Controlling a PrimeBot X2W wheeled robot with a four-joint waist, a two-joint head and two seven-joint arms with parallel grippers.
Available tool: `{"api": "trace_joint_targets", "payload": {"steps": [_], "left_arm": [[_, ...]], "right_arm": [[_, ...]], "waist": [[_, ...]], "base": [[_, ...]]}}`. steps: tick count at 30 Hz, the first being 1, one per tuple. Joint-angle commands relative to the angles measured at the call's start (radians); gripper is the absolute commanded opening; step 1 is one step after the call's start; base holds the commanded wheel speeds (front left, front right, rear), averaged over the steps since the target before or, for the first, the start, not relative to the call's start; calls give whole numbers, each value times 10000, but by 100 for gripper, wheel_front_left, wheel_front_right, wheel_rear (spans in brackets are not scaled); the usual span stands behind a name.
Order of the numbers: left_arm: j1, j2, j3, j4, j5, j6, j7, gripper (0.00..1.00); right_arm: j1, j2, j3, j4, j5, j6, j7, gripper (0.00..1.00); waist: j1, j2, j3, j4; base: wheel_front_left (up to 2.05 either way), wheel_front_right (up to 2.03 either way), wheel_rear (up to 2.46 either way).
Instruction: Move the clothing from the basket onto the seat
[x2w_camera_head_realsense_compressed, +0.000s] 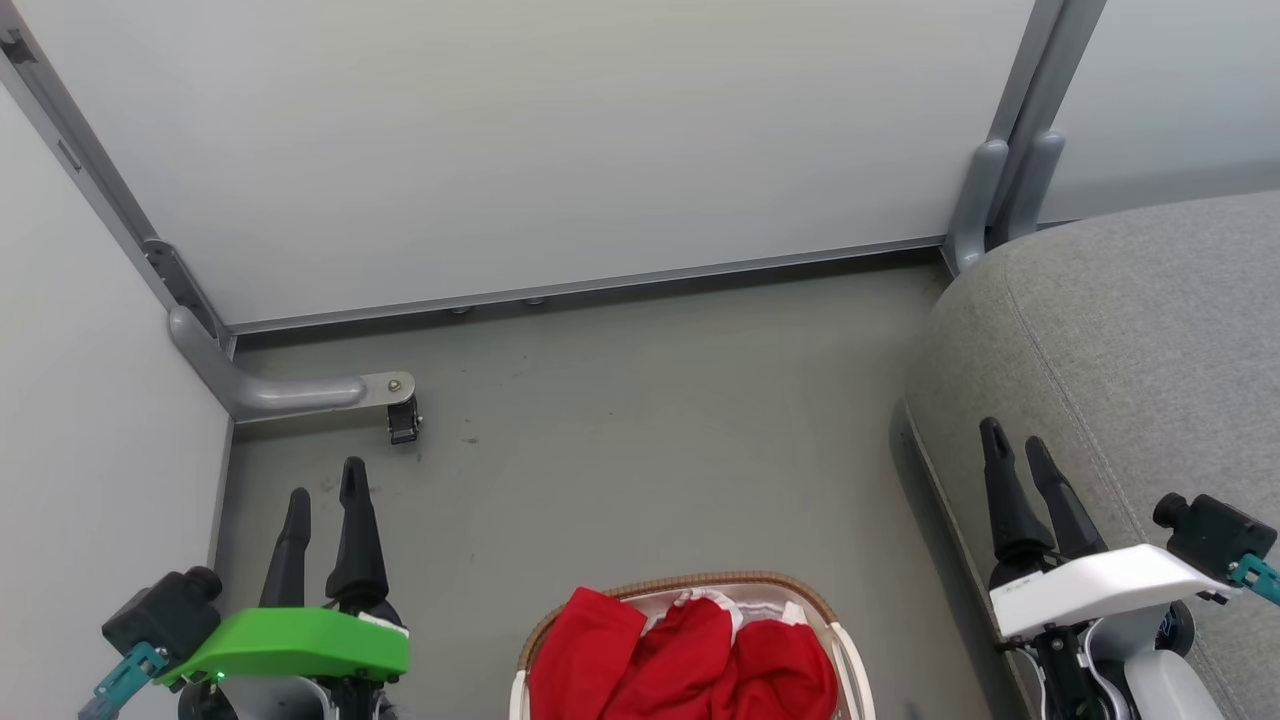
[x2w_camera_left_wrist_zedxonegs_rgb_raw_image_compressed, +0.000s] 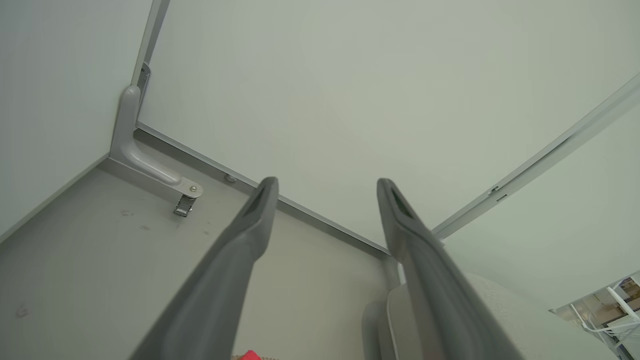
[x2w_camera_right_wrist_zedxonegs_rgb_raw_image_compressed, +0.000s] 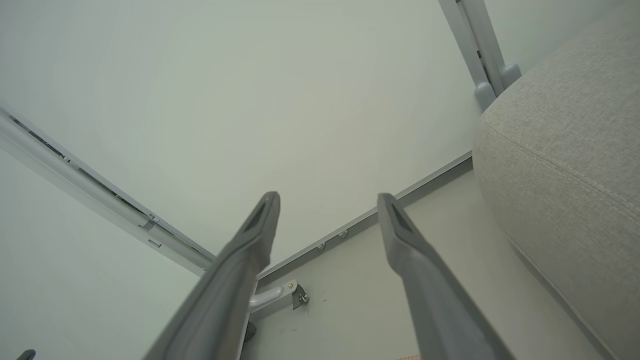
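Note:
Bright red clothing (x2w_camera_head_realsense_compressed: 685, 655) with white trim is piled in the basket (x2w_camera_head_realsense_compressed: 690, 583), whose brown woven rim shows at the bottom middle of the head view. The grey seat (x2w_camera_head_realsense_compressed: 1130, 330) fills the right side, also visible in the right wrist view as the seat (x2w_camera_right_wrist_zedxonegs_rgb_raw_image_compressed: 565, 150). My left gripper (x2w_camera_head_realsense_compressed: 325, 480) hangs open over the floor, left of the basket, with nothing between its fingers (x2w_camera_left_wrist_zedxonegs_rgb_raw_image_compressed: 250, 225). My right gripper (x2w_camera_head_realsense_compressed: 1012, 438) is open above the seat's left edge, empty as well. A sliver of red clothing (x2w_camera_left_wrist_zedxonegs_rgb_raw_image_compressed: 250, 355) peeks at the left wrist view's bottom edge.
White partition walls (x2w_camera_head_realsense_compressed: 560, 140) close off the back and left. A grey metal foot with a small caster (x2w_camera_head_realsense_compressed: 403, 420) juts onto the grey floor (x2w_camera_head_realsense_compressed: 650, 420) at the left corner. Another grey post foot (x2w_camera_head_realsense_compressed: 985, 200) stands by the seat's back corner.

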Motion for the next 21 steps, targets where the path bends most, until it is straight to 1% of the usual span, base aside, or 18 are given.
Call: {"api": "trace_joint_targets", "payload": {"steps": [1, 13, 21], "left_arm": [[58, 68, -36, -87, 357, 96, -86, 100], [418, 79, -66, 115, 1583, 249, -413, 100], [566, 85, -155, 297, 2191, 292, -603, 100]], "right_arm": [[29, -69, 47, -93, -357, 4, -100, 100], [155, -82, 239, 194, -2084, 4, -427, 100], [233, -90, 354, 275, -2855, 4, -616, 100]], "waist": [[0, 0, -7, 3], [0, 0, -49, 48], [0, 0, -75, 75]], "base": [[0, 0, 0], [0, 0, 0], [0, 0, 0]]}}
